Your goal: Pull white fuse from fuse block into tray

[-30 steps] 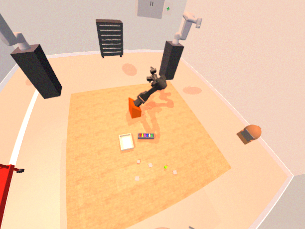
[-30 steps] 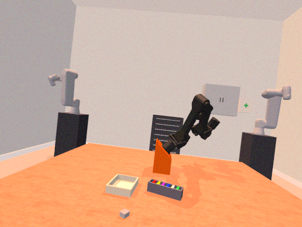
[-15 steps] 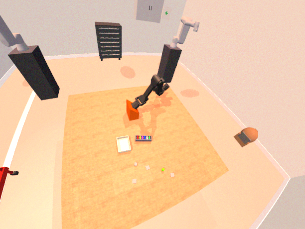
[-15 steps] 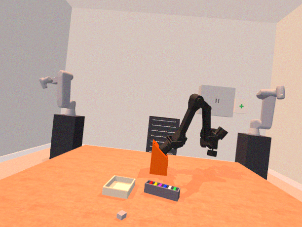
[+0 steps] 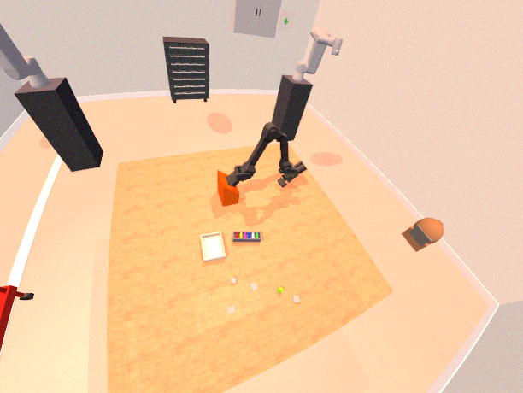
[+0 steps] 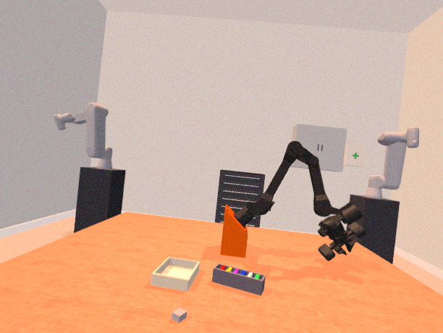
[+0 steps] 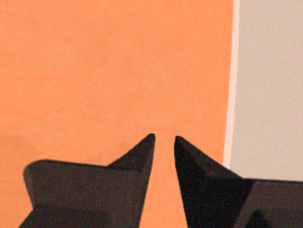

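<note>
The grey fuse block (image 5: 247, 241) (image 6: 237, 283) stands on the table with a row of coloured fuses in it. The white fuse (image 5: 255, 235) (image 6: 250, 275) sits in the block, second from the right end, next to the green one. The cream tray (image 5: 202, 248) (image 6: 170, 283) lies just left of the block and holds nothing. My gripper (image 5: 283, 183) (image 6: 333, 251) (image 7: 164, 141) is slightly open and holds nothing. It hangs low over the table, far behind and to the right of the block. In the wrist view only bare floor and wall show beyond the fingertips.
The arm rises from an orange wedge base (image 5: 227, 190) (image 6: 234, 239) behind the tray. Small pale cubes (image 5: 233, 280) (image 6: 179, 315) and a yellow-green cube (image 5: 280, 290) lie in front of the block. Black pedestals (image 5: 60, 124) (image 6: 376, 224) with white arms stand at the table's edges.
</note>
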Robot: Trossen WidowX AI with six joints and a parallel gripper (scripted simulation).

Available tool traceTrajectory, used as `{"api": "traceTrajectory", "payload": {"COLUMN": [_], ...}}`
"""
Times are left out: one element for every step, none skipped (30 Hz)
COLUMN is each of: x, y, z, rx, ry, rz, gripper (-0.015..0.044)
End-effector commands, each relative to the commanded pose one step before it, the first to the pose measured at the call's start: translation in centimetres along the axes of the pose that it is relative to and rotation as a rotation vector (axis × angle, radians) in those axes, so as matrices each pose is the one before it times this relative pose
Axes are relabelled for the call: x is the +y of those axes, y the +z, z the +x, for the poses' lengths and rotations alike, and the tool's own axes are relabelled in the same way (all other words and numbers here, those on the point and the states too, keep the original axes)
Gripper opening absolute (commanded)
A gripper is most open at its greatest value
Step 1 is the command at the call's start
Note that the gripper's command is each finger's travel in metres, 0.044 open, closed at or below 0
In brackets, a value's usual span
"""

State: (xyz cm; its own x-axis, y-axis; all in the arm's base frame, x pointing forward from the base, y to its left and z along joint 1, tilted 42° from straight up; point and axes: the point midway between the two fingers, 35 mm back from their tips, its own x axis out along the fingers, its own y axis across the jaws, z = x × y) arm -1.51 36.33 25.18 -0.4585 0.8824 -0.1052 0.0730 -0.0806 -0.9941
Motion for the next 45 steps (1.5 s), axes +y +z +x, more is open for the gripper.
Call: {"api": "traceTrajectory", "payload": {"x": [1.602, 0.17, 0.124, 0.081, 0.021, -0.039, -0.095, 0.047, -0.025, -0.092, -0.042, -0.032, -0.091, -0.137, -0.2, -0.272, -0.34, -0.388, -0.493, -0.57, -0.639, -0.709, -0.778, -0.841, -0.897, -0.947, -0.989, -1.11, -0.743, -0.95, -1.158, -1.238, -1.24, -1.087, -0.924, -0.948, -1.001, -1.107, -1.063, -0.625, -0.206, 0.0, 0.0, 0.0, 0.0], "y": [-5.833, -1.677, -1.676, -1.671, -1.677, -1.681, -1.607, -1.612, -1.72, -1.705, -1.607, -1.539, -1.514, -1.479, -1.451, -1.424, -1.389, -1.393, -1.464, -1.404, -1.339, -1.276, -1.209, -1.138, -1.062, -0.984, -0.903, -0.58, -0.535, -0.643, -0.721, -0.69, -0.608, -0.473, -0.432, -0.479, -0.438, -0.232, -0.146, -0.038, -0.003, 0.0, 0.0, 0.0, 0.0], "z": [-2.219, -0.523, -0.516, -0.507, -0.508, -0.509, -0.485, -0.406, -0.441, -0.436, -0.358, -0.307, -0.3, -0.287, -0.284, -0.289, -0.292, -0.274, -0.299, -0.3, -0.298, -0.302, -0.31, -0.319, -0.328, -0.338, -0.348, -0.474, -0.23, -0.298, -0.368, -0.398, -0.403, -0.35, -0.248, -0.204, -0.231, -0.259, -0.275, -0.177, -0.061, 0.0, 0.0, 0.0, 0.0], "rx": [0.17736, 0.04815, 0.04766, 0.04698, 0.04688, 0.04669, 0.04435, 0.04138, 0.04385, 0.04294, 0.03861, 0.0357, 0.03459, 0.0332, 0.03213, 0.0312, 0.03013, 0.03014, 0.03142, 0.02994, 0.02842, 0.02694, 0.02543, 0.02389, 0.02237, 0.02088, 0.01944, 0.00812, 0.01033, 0.01237, 0.01391, 0.01361, 0.01253, 0.01078, 0.01251, 0.01678, 0.0175, 0.01868, 0.01829, 0.01106, 0.00371, 0.0, 0.0, 0.0, 0.0], "ry": [0.05663, 0.01011, 0.00868, 0.00737, 0.00555, 0.00375, 0.00193, 0.00788, 0.00625, 0.00457, 0.00729, 0.0086, 0.00747, 0.00687, 0.00571, 0.00422, 0.0029, 0.00307, 0.00207, 0.00089, -0.00001, -0.00087, -0.0017, -0.00234, -0.00278, -0.00302, -0.00306, -0.01605, -0.00371, -0.00433, -0.00457, -0.00391, -0.00283, -0.00099, 0.00339, 0.00792, 0.00925, 0.01103, 0.01187, 0.00763, 0.00263, 0.0, 0.0, 0.0, 0.0], "rz": [0.1847, 0.051, 0.0522, 0.0534, 0.0541, 0.0547, 0.0529, 0.0654, 0.0708, 0.0721, 0.0757, 0.0783, 0.0796, 0.0811, 0.0822, 0.0832, 0.0842, 0.0908, 0.1, 0.1011, 0.1021, 0.103, 0.1039, 0.1046, 0.1053, 0.106, 0.1066, 0.0669, 0.0612, 0.0781, 0.0948, 0.1009, 0.1007, 0.0894, 0.0847, 0.0966, 0.1029, 0.1116, 0.1094, 0.0656, 0.0219, 0.0, 0.0, 0.0, 0.0], "gripper": [0.0074, 0.0074, 0.0074, 0.0074, 0.0074, 0.0074, 0.0074, 0.0074, 0.0074, 0.0074, 0.0074, 0.0074, 0.0074, 0.0074, 0.0074, 0.0074, 0.0074, 0.0074, 0.0074, 0.0074, 0.0074, 0.0074, 0.0074, 0.0074, 0.0074, 0.0074, 0.0074, 0.0074, 0.0074, 0.0074, 0.0074, 0.0074, 0.0074, 0.0074, 0.0074, 0.0074, 0.0074, 0.0074, 0.0074, 0.0074, 0.0074, 0.0074, 0.0074, 0.0074, 0.0074]}}
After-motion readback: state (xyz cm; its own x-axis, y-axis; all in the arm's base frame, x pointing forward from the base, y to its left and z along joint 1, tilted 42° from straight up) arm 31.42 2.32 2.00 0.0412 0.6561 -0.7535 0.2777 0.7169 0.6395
